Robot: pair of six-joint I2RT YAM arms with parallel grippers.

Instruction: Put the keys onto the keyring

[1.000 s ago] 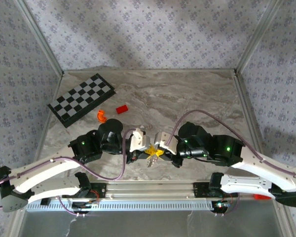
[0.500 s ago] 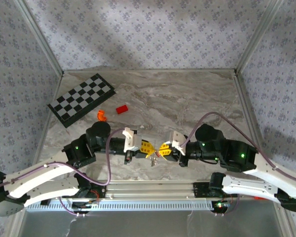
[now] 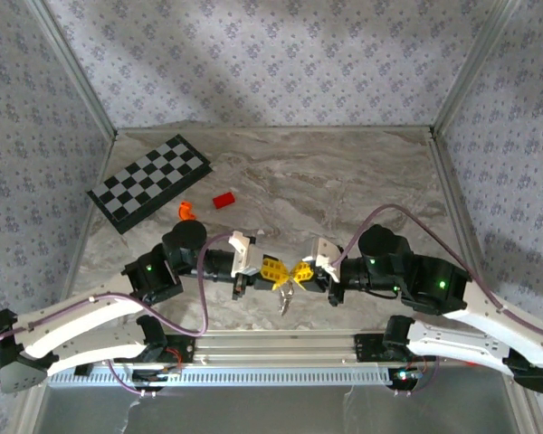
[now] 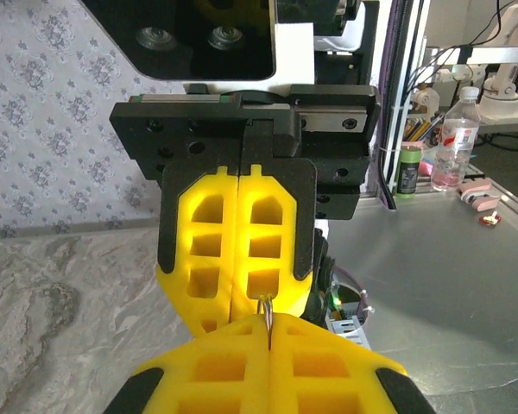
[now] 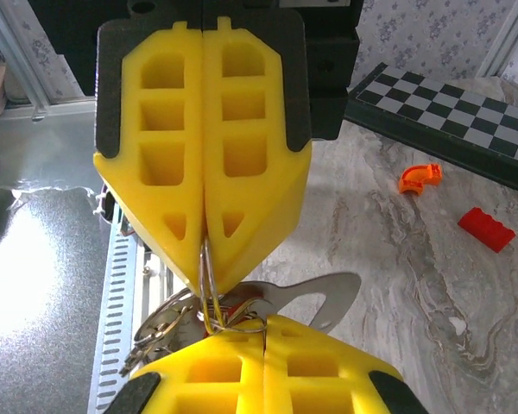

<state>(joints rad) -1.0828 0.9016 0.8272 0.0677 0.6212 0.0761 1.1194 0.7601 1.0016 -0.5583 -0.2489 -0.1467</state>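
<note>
Top external: tips met again, lower centre of frame.
Closed back in after the gap of half a second ago: left gripper (image 3: 276, 272) clamped on the keyring (image 5: 209, 297), right gripper (image 3: 299, 271) clamped on it too, the keys (image 3: 284, 298) now dangling lower, probably threaded. Marbled desk (image 3: 344, 181), chessboard (image 3: 149, 181) upper left, patterned walls.

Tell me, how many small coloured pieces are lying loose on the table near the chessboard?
2: an orange curved piece just off the near edge of the chessboard, and a red block a little further right. Others could be hidden.
</note>
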